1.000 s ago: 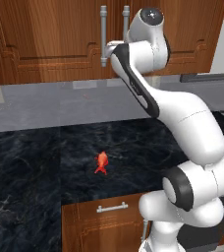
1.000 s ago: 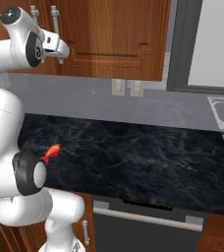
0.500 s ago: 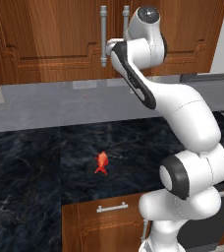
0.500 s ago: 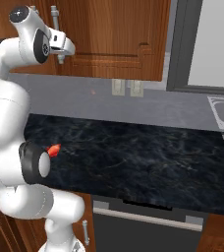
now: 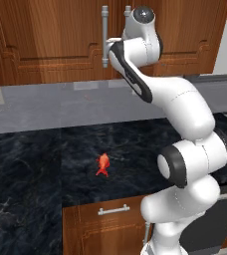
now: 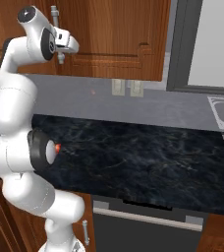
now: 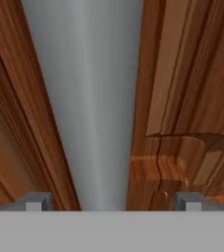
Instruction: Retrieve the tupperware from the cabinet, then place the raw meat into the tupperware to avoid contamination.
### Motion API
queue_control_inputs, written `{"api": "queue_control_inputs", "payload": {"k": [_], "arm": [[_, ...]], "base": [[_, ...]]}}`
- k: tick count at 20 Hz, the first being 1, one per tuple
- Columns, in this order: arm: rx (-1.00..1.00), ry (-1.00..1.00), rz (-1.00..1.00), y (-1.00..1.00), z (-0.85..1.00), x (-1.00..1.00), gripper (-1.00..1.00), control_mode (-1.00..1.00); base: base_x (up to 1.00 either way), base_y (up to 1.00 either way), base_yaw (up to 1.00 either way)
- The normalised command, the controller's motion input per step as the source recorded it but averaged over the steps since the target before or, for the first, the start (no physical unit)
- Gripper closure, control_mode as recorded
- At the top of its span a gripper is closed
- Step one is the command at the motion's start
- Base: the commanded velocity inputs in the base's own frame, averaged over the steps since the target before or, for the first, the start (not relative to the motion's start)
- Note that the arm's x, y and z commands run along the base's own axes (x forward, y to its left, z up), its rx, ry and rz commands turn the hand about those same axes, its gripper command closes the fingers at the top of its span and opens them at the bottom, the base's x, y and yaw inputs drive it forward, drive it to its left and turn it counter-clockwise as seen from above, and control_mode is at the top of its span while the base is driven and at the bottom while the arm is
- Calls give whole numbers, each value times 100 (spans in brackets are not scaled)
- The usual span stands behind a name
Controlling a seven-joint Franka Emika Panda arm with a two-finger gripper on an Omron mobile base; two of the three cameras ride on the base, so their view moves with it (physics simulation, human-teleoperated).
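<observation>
Cabinet [image 5: 51, 45]: doors shut, so I judge the tupperware is inside, out of my sight.
Bench [image 5: 26, 164]: dark stone, carrying nothing but the meat.
Hand [image 7: 114, 201]: I have raised it against the right door's bar handle [image 7: 87, 98]; fingers spread wide either side, gripping nothing, just beginning to close.
Raw meat [image 5: 103, 165]: near-centre of the bench, unmoved.
Meaning: door pull comes next, I reckon.

The raw meat [image 5: 102, 165] lies alone on the worktop [image 5: 31, 164] near its front edge, above a drawer [image 5: 105, 221], while the cabinet [image 5: 51, 40] hangs on the wall behind, its handle [image 7: 92, 98] standing between the spread fingers of the pincer [image 7: 111, 202].
</observation>
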Motion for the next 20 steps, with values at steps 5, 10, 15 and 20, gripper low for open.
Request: {"api": "queue_control_inputs", "payload": {"k": [5,10,15,20], "arm": [[0,0,0,0,0,49,-100,-100],[0,-1,0,0,-6,35,100,-100],[0,-8,0,0,-13,15,100,-100],[0,-11,0,0,-23,2,100,-100]], "base": [[0,0,0],[0,0,0],[0,0,0],[0,0,0]]}}
